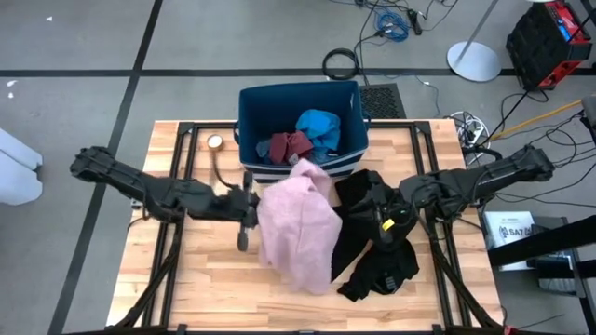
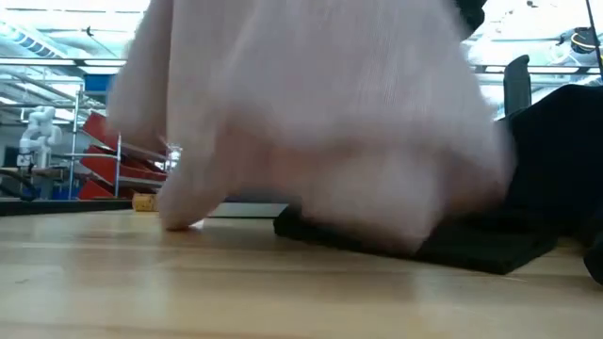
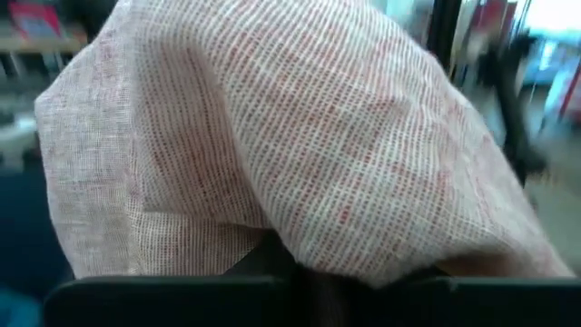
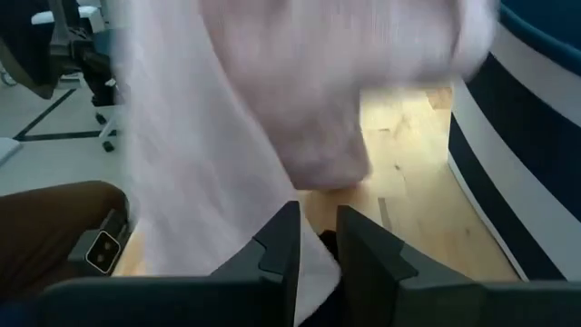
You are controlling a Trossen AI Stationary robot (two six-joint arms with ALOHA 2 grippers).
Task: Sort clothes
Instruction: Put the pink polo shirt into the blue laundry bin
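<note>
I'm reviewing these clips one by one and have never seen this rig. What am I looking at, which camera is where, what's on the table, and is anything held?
Two dark robot arms work at a wooden table. One camera looks straight down, one sits at tabletop height, and one rides on each wrist. The left gripper holds up the pale pink garment, which fills its wrist view. The right gripper sits by the black clothes, its fingers a little apart with nothing seen between them. Behind stands a blue bin holding teal and maroon pieces.
</note>
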